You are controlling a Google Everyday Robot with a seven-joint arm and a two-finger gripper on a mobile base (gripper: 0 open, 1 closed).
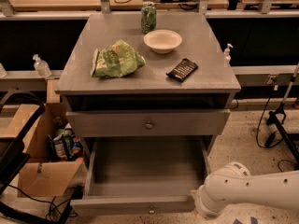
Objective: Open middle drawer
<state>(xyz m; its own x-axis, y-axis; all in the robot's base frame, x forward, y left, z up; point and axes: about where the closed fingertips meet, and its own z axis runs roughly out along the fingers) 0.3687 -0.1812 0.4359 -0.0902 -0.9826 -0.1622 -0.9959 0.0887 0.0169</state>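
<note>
The top drawer (117, 123) is a grey flat front with a small round knob (149, 124), and it sits shut under the cabinet top. Below it, the middle drawer (140, 204) is pulled far out and is empty. A dark gap (145, 101) lies between the cabinet top and the top drawer. Only a white section of my arm (247, 192) shows, at the lower right beside the open middle drawer. My gripper is out of view.
On the grey cabinet top (117, 36) lie a green chip bag (116, 59), a white bowl (162, 40), a green can (148, 17) and a dark snack packet (182, 69). A cardboard box (42, 162) with items stands left. Cables and a stand (280, 120) are right.
</note>
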